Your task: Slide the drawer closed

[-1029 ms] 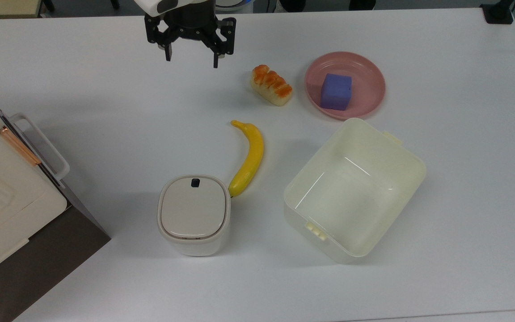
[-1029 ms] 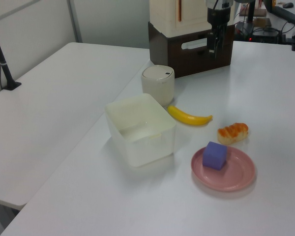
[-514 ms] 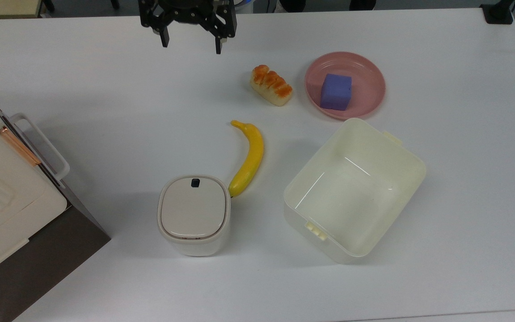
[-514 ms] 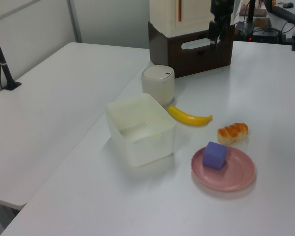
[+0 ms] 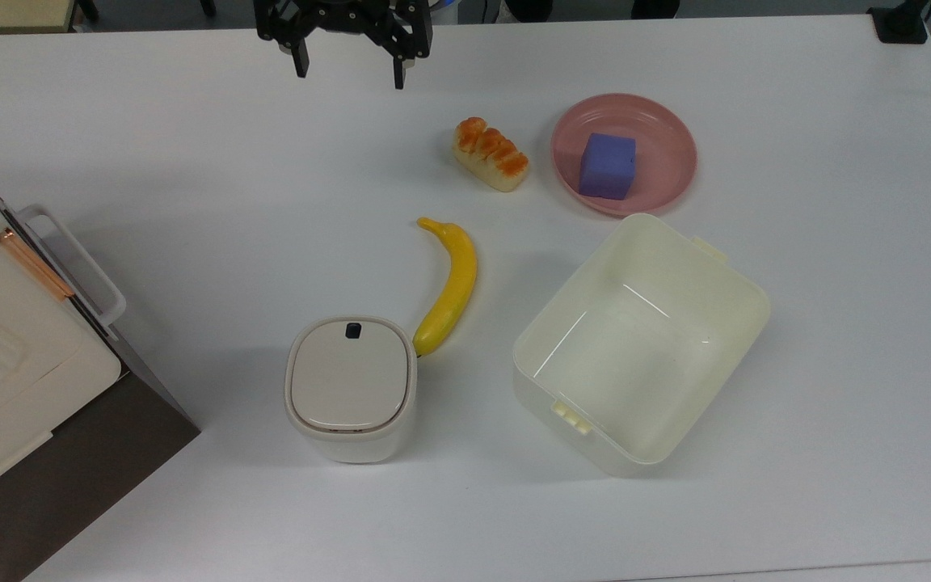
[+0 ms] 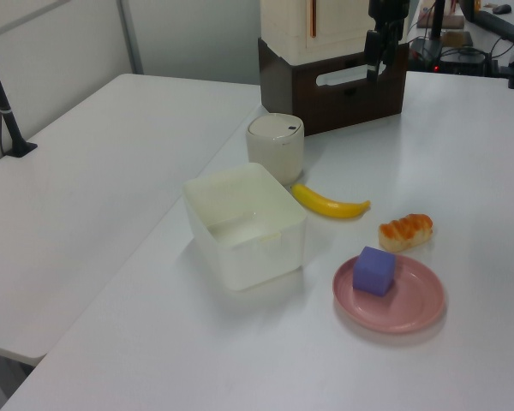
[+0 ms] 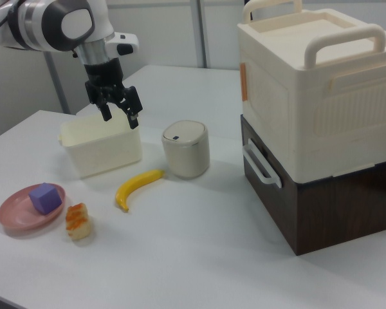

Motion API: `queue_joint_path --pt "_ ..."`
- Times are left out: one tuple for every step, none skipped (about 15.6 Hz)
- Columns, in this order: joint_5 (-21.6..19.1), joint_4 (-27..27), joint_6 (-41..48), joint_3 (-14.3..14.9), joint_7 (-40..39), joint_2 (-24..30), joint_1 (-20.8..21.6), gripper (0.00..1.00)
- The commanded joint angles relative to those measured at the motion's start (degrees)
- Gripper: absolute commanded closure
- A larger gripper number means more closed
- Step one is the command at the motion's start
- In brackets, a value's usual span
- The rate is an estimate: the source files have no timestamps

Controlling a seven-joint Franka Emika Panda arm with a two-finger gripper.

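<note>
On the white bench (image 5: 191, 162) there were one drawer (image 7: 289, 193), pushed into its dark cabinet at the top view's left edge with its white handle (image 5: 77, 267) outward, one banana (image 5: 451, 287), one lidded bin (image 5: 350, 388), one cream tub (image 5: 724, 275) and one pink plate (image 5: 659, 137), while the pincer (image 5: 348, 69) hung open and empty above the far edge, well apart from the drawer.

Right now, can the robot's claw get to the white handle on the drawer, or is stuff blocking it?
Probably yes. The gripper hangs open above the table, and only bare tabletop lies between it and the white handle on the drawer. The banana and lidded bin sit off to one side.
</note>
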State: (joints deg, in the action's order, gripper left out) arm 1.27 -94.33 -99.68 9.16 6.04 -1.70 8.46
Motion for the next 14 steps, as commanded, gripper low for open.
queue_joint_path --pt "-0.5 0.5 2.5 0.2 -1.0 0.5 0.6 0.00" --pt "-0.5 0.5 2.7 0.2 -1.1 0.5 0.6 0.00" --pt "-0.5 0.5 2.8 0.2 -1.1 0.5 0.6 0.00" --pt "-0.5 0.5 2.8 0.2 -1.1 0.5 0.6 0.00" --pt "-0.5 0.5 2.8 0.2 -1.1 0.5 0.5 0.00" --pt "-0.4 0.5 2.8 0.0 -1.1 0.5 0.2 0.00" --pt "-0.4 0.5 2.8 -0.2 -1.1 0.5 0.1 0.00" --pt "-0.5 0.5 2.8 -0.5 -1.2 0.5 -1.2 0.00" --pt "-0.5 0.5 2.8 -1.9 -1.3 0.5 -2.3 0.00" --pt "-0.5 0.5 2.8 -3.8 -1.4 0.5 -4.0 0.00" --pt "-0.5 0.5 2.8 -5.1 -1.3 0.5 -5.4 0.00" --pt "-0.5 0.5 2.8 -6.0 -1.3 0.5 -6.1 0.00" --pt "-0.5 0.5 2.8 -6.2 -1.4 0.5 -6.4 0.00" --pt "-0.5 0.5 2.8 -6.2 -1.4 0.6 -6.4 0.00"
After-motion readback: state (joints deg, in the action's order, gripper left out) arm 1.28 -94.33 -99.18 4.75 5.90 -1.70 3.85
